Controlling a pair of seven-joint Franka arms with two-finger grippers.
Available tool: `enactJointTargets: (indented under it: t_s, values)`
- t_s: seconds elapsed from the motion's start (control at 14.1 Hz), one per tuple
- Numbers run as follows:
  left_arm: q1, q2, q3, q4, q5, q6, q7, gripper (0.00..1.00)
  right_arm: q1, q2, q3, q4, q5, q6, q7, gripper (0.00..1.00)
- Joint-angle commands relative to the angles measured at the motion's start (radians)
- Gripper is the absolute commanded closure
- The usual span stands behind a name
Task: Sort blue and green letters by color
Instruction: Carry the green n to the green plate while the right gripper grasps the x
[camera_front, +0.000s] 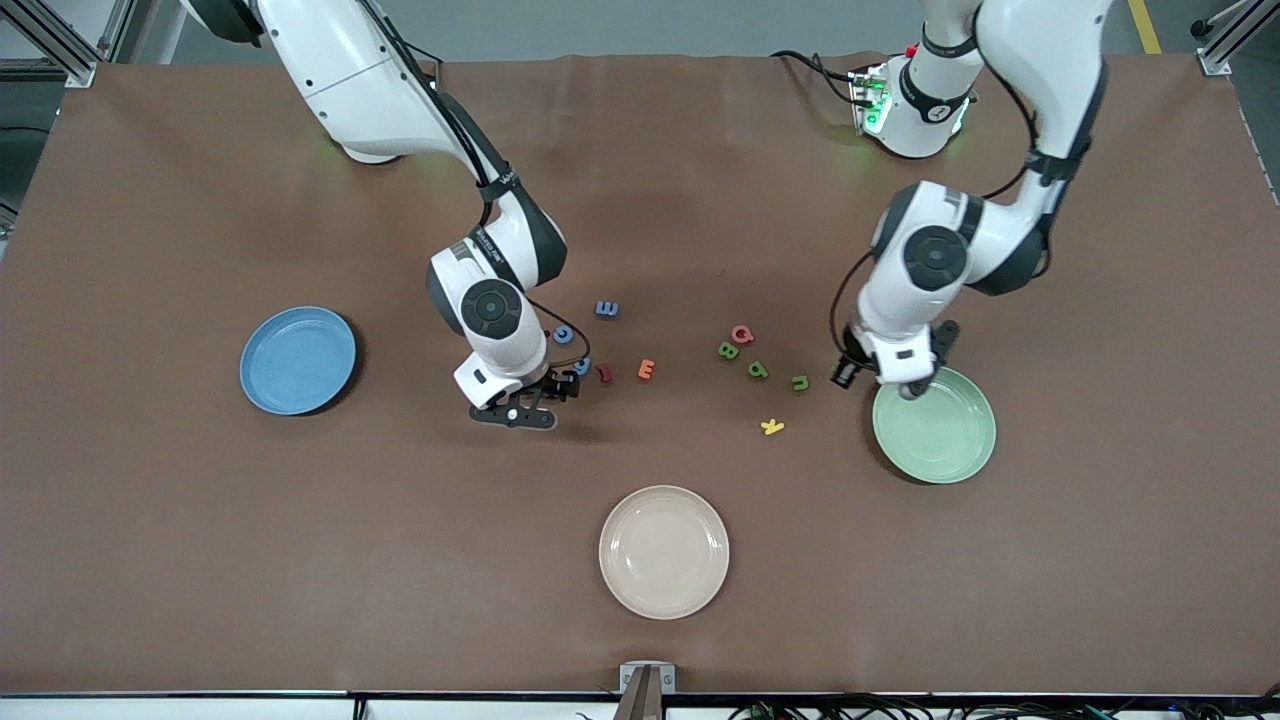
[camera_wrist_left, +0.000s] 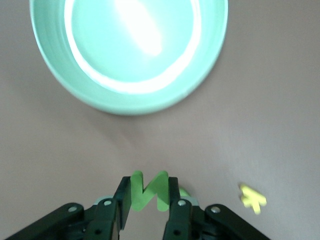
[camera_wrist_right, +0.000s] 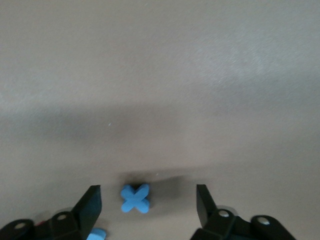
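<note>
The right gripper (camera_wrist_right: 145, 207), jaws spread, straddles a blue X-shaped letter (camera_wrist_right: 135, 198) lying flat on the table near the blue plate's (camera_front: 298, 360) end. It likely needs to close, lift and carry there. Green letters (camera_front: 757, 369) lie mid-table. The left gripper (camera_wrist_left: 149, 200) clamps a chunky green zigzag letter (camera_wrist_left: 148, 192) just beside the green plate (camera_wrist_left: 60, 75). Next comes release over it.

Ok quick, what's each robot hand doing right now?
Left end effector: closed on a green letter, near the green plate.
Right end effector: open around a blue letter on the table.
</note>
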Motion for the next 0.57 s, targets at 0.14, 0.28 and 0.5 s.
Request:
enactJointTargets:
  t_s: [0.14, 0.28, 0.5]
  values:
    - [0.141, 0.065, -0.004, 0.069, 0.016, -0.005, 0.253, 1.0, 0.023, 0.021, -0.012, 0.004, -0.055, 0.001, 0.046, 0.22]
    - [0.19, 0.105, -0.004, 0.103, 0.016, -0.002, 0.355, 0.98, 0.025, 0.026, -0.012, 0.004, -0.055, 0.001, 0.047, 0.22]
    - [0.241, 0.159, -0.002, 0.138, 0.017, -0.002, 0.465, 0.76, 0.025, 0.034, -0.01, 0.003, -0.055, 0.015, 0.047, 0.24]
